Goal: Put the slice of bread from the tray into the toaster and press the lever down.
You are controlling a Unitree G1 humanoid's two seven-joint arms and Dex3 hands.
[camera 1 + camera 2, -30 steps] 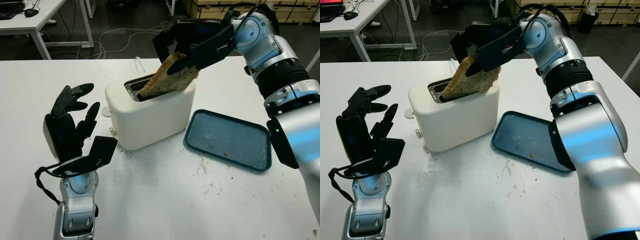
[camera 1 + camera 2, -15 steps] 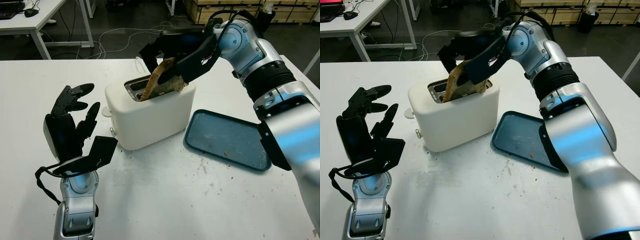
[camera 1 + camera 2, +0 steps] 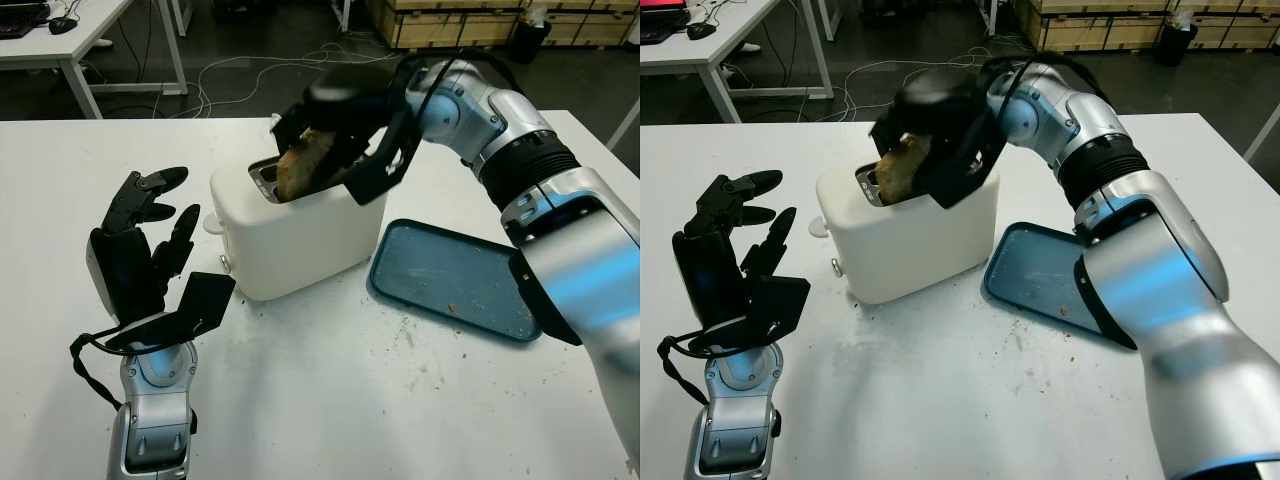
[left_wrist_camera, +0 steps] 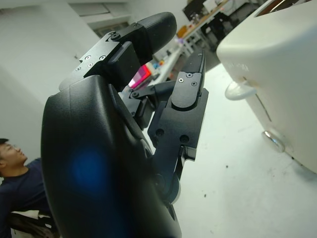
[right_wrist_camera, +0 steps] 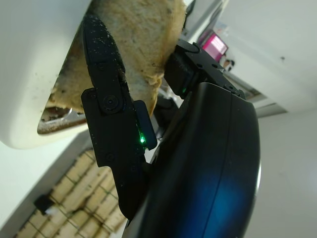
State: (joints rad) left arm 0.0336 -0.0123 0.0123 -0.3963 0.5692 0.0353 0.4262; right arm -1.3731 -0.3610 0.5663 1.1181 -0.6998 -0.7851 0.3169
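A white toaster (image 3: 300, 225) stands mid-table, its lever knob (image 3: 212, 223) on the left end. My right hand (image 3: 335, 135) is over the toaster's top, opening to let go of the slice of bread (image 3: 303, 163), which sits tilted with its lower end inside the slot (image 3: 265, 172). In the right wrist view a black finger (image 5: 111, 114) presses against the bread (image 5: 141, 37) at the slot's mouth. The blue tray (image 3: 457, 279) lies bare to the right of the toaster. My left hand (image 3: 145, 240) is open, held upright to the left of the toaster, near the lever.
Crumbs dot the white table (image 3: 400, 400) in front of the tray. Behind the table are a dark floor with cables (image 3: 230, 75), another desk (image 3: 70, 40) at the far left and wooden crates (image 3: 450, 20). A person (image 4: 15, 183) shows in the left wrist view.
My right hand has swung left and down over the toaster, lowering the bread from above the slot to partly inside it. The left hand has not moved.
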